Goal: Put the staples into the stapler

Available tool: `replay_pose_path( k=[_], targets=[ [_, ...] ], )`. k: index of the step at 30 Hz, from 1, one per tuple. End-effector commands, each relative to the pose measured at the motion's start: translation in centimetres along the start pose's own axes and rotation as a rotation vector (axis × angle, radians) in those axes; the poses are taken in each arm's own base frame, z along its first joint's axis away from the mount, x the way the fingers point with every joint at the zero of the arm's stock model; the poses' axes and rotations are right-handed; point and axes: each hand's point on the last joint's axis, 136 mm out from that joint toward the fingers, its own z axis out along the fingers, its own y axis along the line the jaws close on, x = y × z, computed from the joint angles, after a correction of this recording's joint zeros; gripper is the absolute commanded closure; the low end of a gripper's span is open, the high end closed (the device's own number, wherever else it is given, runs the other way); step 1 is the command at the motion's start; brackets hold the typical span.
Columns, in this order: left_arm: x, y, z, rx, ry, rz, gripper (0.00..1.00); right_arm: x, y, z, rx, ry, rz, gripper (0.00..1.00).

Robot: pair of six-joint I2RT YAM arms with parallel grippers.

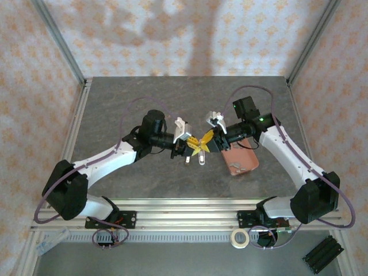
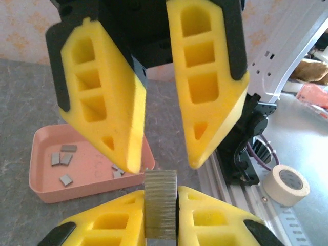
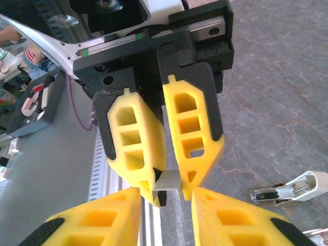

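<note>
A grey strip of staples (image 2: 160, 215) stands upright between my left gripper's (image 2: 160, 197) yellow fingers, which are shut on it. My right gripper (image 2: 165, 163) faces it tip to tip just above the strip's upper edge, fingers apart and off the strip. In the right wrist view the same strip (image 3: 167, 180) is pinched by the left gripper (image 3: 171, 190), with my right gripper (image 3: 165, 205) open below it. The pale stapler (image 3: 289, 189) lies on the table (image 3: 266, 92) to the right, its metal channel showing. From above, both grippers (image 1: 192, 145) (image 1: 206, 140) meet over the stapler (image 1: 201, 159).
A salmon-pink tray (image 1: 240, 161) holding several loose staple strips (image 2: 65, 154) sits under the right arm. A tape roll (image 1: 240, 237) and a black block (image 1: 325, 254) lie past the near rail (image 1: 184, 206). Grey tabletop extends behind the arms.
</note>
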Motion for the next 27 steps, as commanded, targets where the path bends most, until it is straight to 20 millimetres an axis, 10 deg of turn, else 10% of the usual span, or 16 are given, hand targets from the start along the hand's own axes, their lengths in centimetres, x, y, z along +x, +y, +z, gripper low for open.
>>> replay_pose_path(
  k=[1, 9, 17, 27],
  targets=[
    [-0.4, -0.2, -0.8, -0.061, 0.032, 0.106, 0.84, -1.3, 0.8, -0.6, 0.010, -0.023, -0.012, 0.64],
    [3.4, 0.1, -1.5, -0.149, 0.236, 0.216, 0.84, -2.3, 0.5, -1.4, 0.096, -0.088, 0.034, 0.57],
    [9.1, -1.7, -0.9, -0.106, 0.510, 0.276, 0.82, -3.0, -4.5, -4.8, 0.448, -0.330, 0.239, 0.55],
    [15.0, -2.5, 0.9, -0.084, 0.733, 0.308, 0.82, 2.7, -10.2, -8.4, 0.641, -0.464, 0.699, 0.49]
  ],
)
